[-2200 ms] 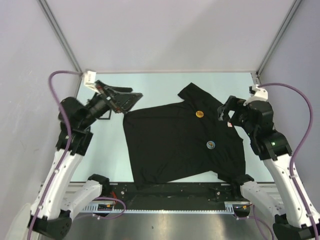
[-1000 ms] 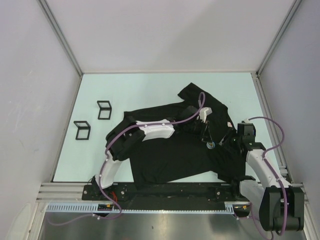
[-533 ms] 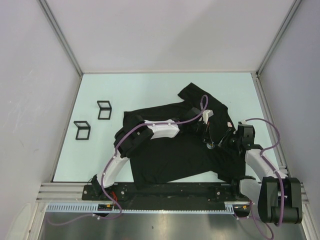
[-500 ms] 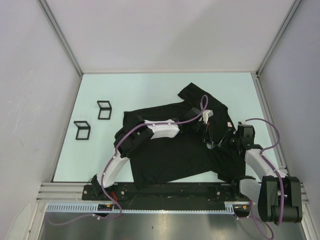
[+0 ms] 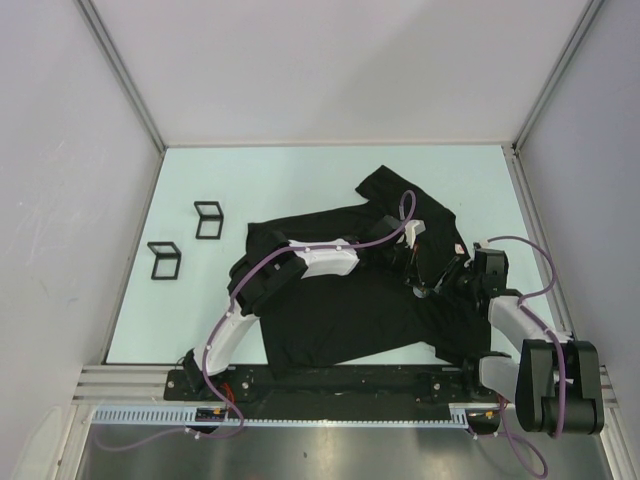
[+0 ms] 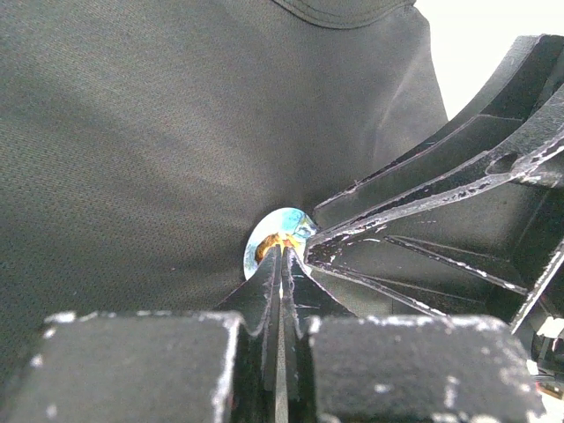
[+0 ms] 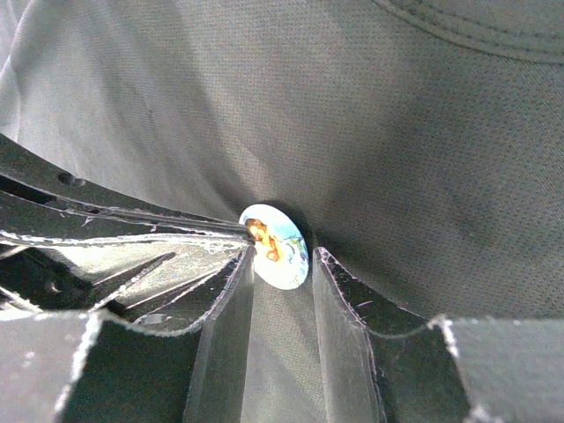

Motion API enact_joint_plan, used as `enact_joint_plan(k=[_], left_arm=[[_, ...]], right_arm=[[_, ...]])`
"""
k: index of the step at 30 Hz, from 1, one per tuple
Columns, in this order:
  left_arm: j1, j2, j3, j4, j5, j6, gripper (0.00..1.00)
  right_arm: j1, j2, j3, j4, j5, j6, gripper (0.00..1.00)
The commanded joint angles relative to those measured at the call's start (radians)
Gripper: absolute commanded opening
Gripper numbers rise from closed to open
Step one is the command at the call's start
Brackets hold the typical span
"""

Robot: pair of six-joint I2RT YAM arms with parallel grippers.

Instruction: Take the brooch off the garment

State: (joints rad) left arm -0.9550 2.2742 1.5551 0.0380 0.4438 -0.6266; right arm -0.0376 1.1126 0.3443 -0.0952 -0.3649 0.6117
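The garment [image 5: 330, 300], a black T-shirt, lies spread flat with a tiny red-and-white tag [image 5: 459, 249] at its neckline. The brooch [image 7: 275, 244], a round blue badge with an orange figure, is pinned right of the shirt's middle and is tipped up off the cloth. My right gripper [image 7: 282, 256] has closed in on the brooch from both sides. My left gripper [image 6: 284, 251] is shut, its tips at the rim of the brooch [image 6: 280, 231]. I cannot tell if cloth is pinched between them. In the top view both grippers meet over the brooch [image 5: 424, 290].
Two small black wire frames [image 5: 208, 220] [image 5: 164, 260] stand on the pale green table left of the shirt. The left arm [image 5: 320, 260] stretches across the shirt's chest. Grey walls close in the table on three sides.
Both arms came down from raised poses at the sides and met at the blue brooch. Over the last second the left jaws shut and the right jaws narrowed around the brooch.
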Motion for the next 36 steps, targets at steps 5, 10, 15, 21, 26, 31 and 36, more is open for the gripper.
enact_joint_plan(k=[5,10,15,21,26,31,36], left_arm=[[0.010,-0.005,0.019,-0.006,-0.013,0.028,0.01],[0.010,0.005,0.022,-0.007,0.002,0.028,0.02],[0.013,0.024,0.020,-0.006,0.012,0.024,0.02],[0.019,0.021,0.028,-0.016,0.009,0.034,0.02],[0.021,0.016,0.036,-0.029,0.009,0.047,0.03],[0.021,-0.019,0.022,-0.030,0.001,0.061,0.09],[0.021,-0.093,-0.012,-0.064,-0.045,0.100,0.23]], right_arm=[[-0.007,0.015,-0.002,0.049,-0.023,-0.012,0.39],[-0.005,0.029,-0.002,0.061,-0.035,-0.012,0.39],[-0.007,0.024,-0.002,0.071,-0.087,-0.007,0.33],[-0.021,-0.030,-0.002,0.066,-0.129,0.065,0.29],[-0.028,-0.039,-0.002,0.064,-0.150,0.138,0.26],[-0.036,-0.011,-0.001,0.074,-0.152,0.171,0.23],[-0.042,0.009,-0.001,0.084,-0.175,0.194,0.22]])
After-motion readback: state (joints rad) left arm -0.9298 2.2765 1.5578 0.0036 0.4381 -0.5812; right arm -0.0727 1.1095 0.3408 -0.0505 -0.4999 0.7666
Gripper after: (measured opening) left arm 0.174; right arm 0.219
